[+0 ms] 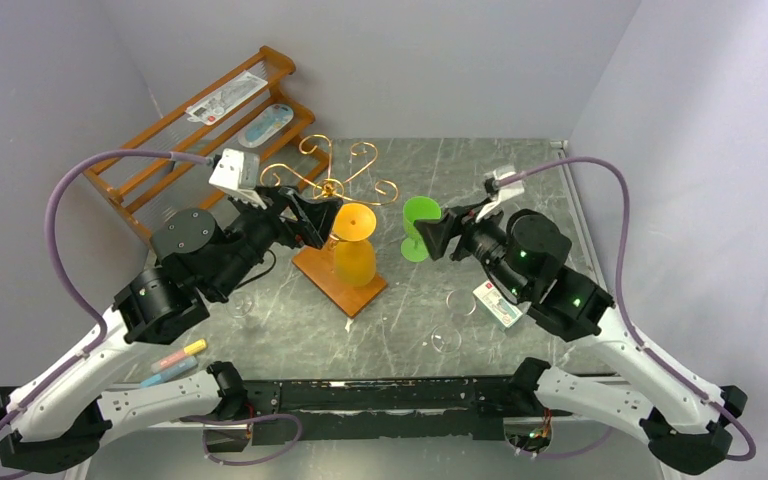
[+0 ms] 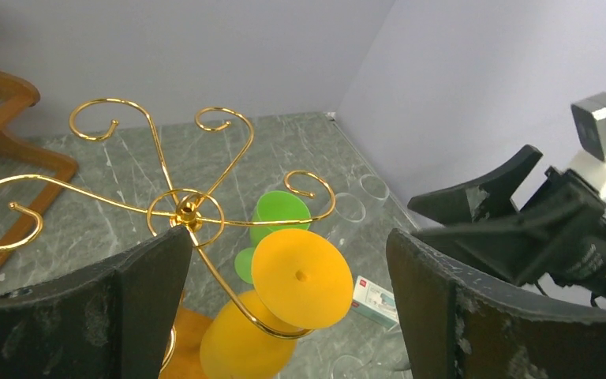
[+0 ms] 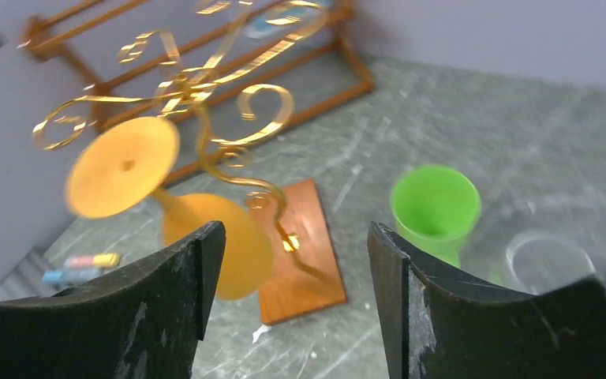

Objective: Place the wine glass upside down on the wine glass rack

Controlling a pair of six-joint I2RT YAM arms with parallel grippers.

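The left gripper is spread wide and empty. Just ahead of it, the orange wine glass hangs upside down on the wine glass rack. The right gripper is parted and empty, with a green glass ahead to its right.

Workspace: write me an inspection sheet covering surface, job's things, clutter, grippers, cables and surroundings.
Surface: grey marbled table.
Job's things: gold wine glass rack on its wooden base; orange wine glass hangs upside down from one arm; green wine glass stands upright on the table beside the rack.
Clutter: wooden slatted shelf holding packets; markers; clear glasses; small box.
Grippers: left gripper open, fingers empty; right gripper open, empty.
Cables: purple cables loop in the air from both arms.
Surroundings: plain pale walls on three sides.
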